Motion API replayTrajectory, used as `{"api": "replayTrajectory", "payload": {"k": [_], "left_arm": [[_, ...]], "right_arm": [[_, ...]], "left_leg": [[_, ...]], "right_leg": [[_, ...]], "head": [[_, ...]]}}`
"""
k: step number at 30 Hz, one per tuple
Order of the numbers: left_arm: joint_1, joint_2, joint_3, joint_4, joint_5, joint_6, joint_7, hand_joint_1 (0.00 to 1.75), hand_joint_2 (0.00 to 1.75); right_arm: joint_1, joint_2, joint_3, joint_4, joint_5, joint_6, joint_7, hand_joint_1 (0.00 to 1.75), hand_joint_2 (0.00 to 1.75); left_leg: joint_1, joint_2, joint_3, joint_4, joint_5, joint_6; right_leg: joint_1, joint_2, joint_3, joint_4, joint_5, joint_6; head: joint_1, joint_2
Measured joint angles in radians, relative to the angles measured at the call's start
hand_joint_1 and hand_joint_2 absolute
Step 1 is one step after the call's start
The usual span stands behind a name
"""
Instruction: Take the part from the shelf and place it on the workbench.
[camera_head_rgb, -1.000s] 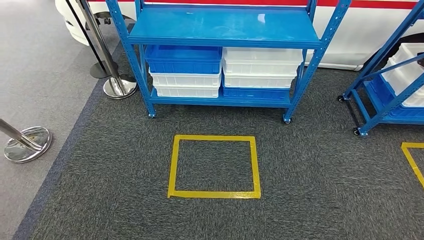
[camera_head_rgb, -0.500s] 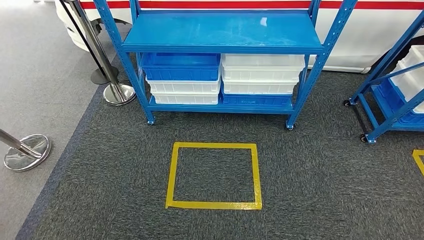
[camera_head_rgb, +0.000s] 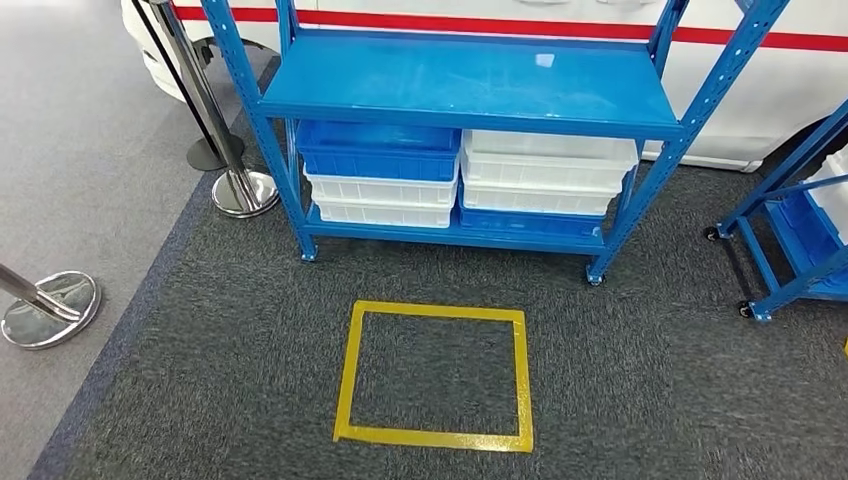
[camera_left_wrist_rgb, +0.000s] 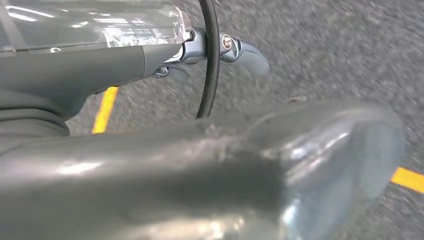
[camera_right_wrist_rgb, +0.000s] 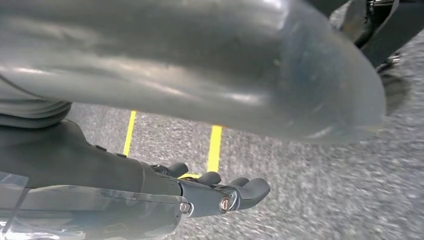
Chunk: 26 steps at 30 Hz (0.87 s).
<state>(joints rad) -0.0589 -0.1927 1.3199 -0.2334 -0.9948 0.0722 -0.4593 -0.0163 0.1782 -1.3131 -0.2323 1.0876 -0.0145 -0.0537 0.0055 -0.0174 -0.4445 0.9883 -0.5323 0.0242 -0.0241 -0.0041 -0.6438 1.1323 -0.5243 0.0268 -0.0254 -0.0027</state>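
A blue metal shelf (camera_head_rgb: 470, 85) stands ahead of me on dark carpet. Its middle board is bare. On its bottom board sit a blue bin (camera_head_rgb: 378, 150) on white bins and, beside them, white bins (camera_head_rgb: 548, 165) on a blue one. I cannot make out any part on the shelf. My left hand (camera_left_wrist_rgb: 175, 170) hangs over the carpet holding nothing, its dark fingers (camera_left_wrist_rgb: 247, 54) stretched out away from the thick thumb. My right hand (camera_right_wrist_rgb: 150, 65) hangs the same way, fingers (camera_right_wrist_rgb: 240, 192) extended and nothing in them.
A yellow tape square (camera_head_rgb: 440, 311) marks the carpet in front of the shelf. Two chrome post bases (camera_head_rgb: 245, 192) (camera_head_rgb: 50, 305) stand at the left on lighter floor. A second blue rack on castors (camera_head_rgb: 790, 230) is at the right. A white body with a red stripe (camera_head_rgb: 780, 90) lies behind.
The whole picture has shifted: the camera moved, and the shelf and tape square now sit lower and a little to the right. Nothing on the shelf has changed.
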Motion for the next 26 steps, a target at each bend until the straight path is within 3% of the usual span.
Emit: {"api": "replayTrajectory", "payload": {"k": [2,3,5,6,8,10,12,13,14,16,17,18,21,22,23,25,26], "left_arm": [[-0.001,-0.001,0.000,0.000,0.000,0.000,0.000,0.00,0.00],[-0.003,-0.001,0.000,-0.001,0.000,0.000,0.000,0.00,0.00],[-0.009,-0.001,0.000,-0.002,-0.001,0.000,0.000,0.00,0.00],[-0.011,-0.002,0.000,-0.003,-0.001,0.000,0.000,0.00,0.00],[-0.014,-0.002,0.000,-0.004,-0.001,0.000,0.000,0.00,0.00],[-0.013,-0.003,0.000,-0.004,-0.001,0.000,0.000,0.00,0.00],[-0.009,-0.003,0.000,-0.004,-0.001,0.001,0.000,0.00,0.00],[-0.006,-0.003,0.000,-0.004,0.000,0.001,0.000,0.00,0.00],[-0.004,-0.003,0.000,-0.004,0.000,0.001,0.000,0.00,0.00],[0.002,-0.001,0.000,-0.005,0.000,0.002,0.000,0.00,0.00],[0.003,-0.001,0.001,-0.005,-0.001,0.002,0.000,0.00,0.00],[0.002,0.000,0.001,-0.006,-0.001,0.002,0.000,0.00,0.00],[-0.005,-0.003,0.001,-0.007,-0.002,0.002,0.000,0.00,0.00],[-0.006,-0.004,0.001,-0.007,-0.002,0.002,0.000,0.00,0.00],[-0.006,-0.004,0.001,-0.007,-0.002,0.002,0.000,0.00,0.00],[-0.006,-0.004,0.001,-0.008,-0.003,0.002,0.000,0.00,0.00],[-0.006,-0.004,0.001,-0.008,-0.003,0.002,0.000,0.00,0.00]], "right_arm": [[0.002,0.000,-0.002,0.000,0.000,0.003,0.000,0.00,0.00],[0.000,0.000,-0.003,0.000,0.000,0.006,0.001,0.00,0.00],[-0.003,0.000,-0.005,0.000,0.000,0.008,0.001,0.00,0.00],[-0.002,-0.001,-0.006,0.000,0.001,0.009,0.001,0.00,0.00],[-0.003,-0.001,-0.008,0.000,0.004,0.012,-0.002,0.00,0.00],[-0.003,-0.002,-0.011,-0.001,0.001,0.016,-0.005,0.00,0.00],[-0.002,-0.002,-0.019,0.000,-0.013,0.021,-0.006,0.00,0.00],[-0.003,-0.002,-0.024,0.000,-0.021,0.023,-0.006,0.00,0.00],[-0.004,-0.002,-0.029,0.000,-0.025,0.025,-0.006,0.00,0.00],[-0.004,0.000,-0.035,0.000,-0.025,0.021,-0.006,0.00,0.00],[-0.004,0.001,-0.037,0.000,-0.023,0.017,-0.005,0.00,0.00],[-0.004,0.001,-0.038,0.000,-0.020,0.013,-0.005,0.00,0.00],[-0.004,0.001,-0.039,0.000,-0.011,0.006,-0.002,0.00,1.31],[-0.005,0.000,-0.039,0.000,-0.008,0.005,-0.002,0.00,1.75],[-0.008,-0.001,-0.039,0.000,-0.008,0.004,-0.001,0.00,1.75],[-0.013,-0.001,-0.039,0.000,-0.010,0.002,-0.001,0.00,1.75],[-0.014,-0.001,-0.040,0.000,-0.011,0.001,-0.001,0.00,1.75]], "left_leg": [[-0.001,-0.002,0.020,0.001,-0.027,-0.013],[-0.002,-0.002,0.028,0.004,-0.034,-0.020],[0.000,0.000,0.032,0.021,-0.033,-0.032],[0.001,0.002,0.020,0.056,-0.024,-0.037],[0.004,0.007,-0.048,0.169,-0.021,-0.046],[0.006,0.010,-0.136,0.282,-0.070,-0.053],[0.007,0.010,-0.198,0.313,-0.130,-0.055],[0.007,0.010,-0.211,0.289,-0.130,-0.053],[0.006,0.008,-0.215,0.243,-0.099,-0.048],[0.000,0.007,-0.215,0.130,0.031,-0.033],[-0.005,0.006,-0.215,0.092,0.083,-0.026],[-0.008,0.006,-0.214,0.068,0.114,-0.019],[-0.006,0.000,-0.177,0.040,0.109,0.001],[-0.004,0.001,-0.158,0.032,0.105,0.008],[-0.003,0.002,-0.141,0.026,0.099,0.012],[-0.004,0.006,-0.118,0.022,0.080,0.019],[-0.005,0.008,-0.113,0.022,0.075,0.020]], "right_leg": [[0.004,0.000,0.007,-0.069,0.078,-0.011],[0.007,0.000,0.009,-0.078,0.088,-0.019],[0.008,0.003,0.024,-0.082,0.074,-0.034],[0.007,0.003,0.036,-0.088,0.067,-0.042],[0.005,0.002,0.063,-0.098,0.054,-0.053],[0.005,0.005,0.087,-0.103,0.035,-0.057],[0.006,0.017,0.117,-0.105,0.011,-0.056],[0.005,0.025,0.134,-0.105,-0.001,-0.054],[0.006,0.032,0.151,-0.106,-0.014,-0.053],[0.006,0.044,0.177,-0.107,-0.038,-0.049],[0.006,0.049,0.187,-0.109,-0.050,-0.044],[0.007,0.052,0.197,-0.110,-0.056,-0.038],[0.010,0.048,0.216,-0.089,-0.047,-0.017],[0.011,0.039,0.202,-0.056,-0.044,-0.012],[0.010,0.030,0.176,-0.009,-0.051,-0.009],[0.010,0.017,0.094,0.096,-0.100,-0.005],[0.010,0.015,0.071,0.121,-0.116,-0.003]], "head": [[0.000,0.000],[-0.001,0.000],[-0.002,0.000],[-0.002,0.000],[-0.002,0.000],[-0.002,0.000],[-0.002,0.000],[-0.002,0.000],[-0.002,0.000],[-0.002,0.000],[-0.002,0.000],[-0.002,0.000],[-0.001,0.000],[0.000,0.000],[0.000,0.000],[0.000,0.000],[0.000,0.000]]}}
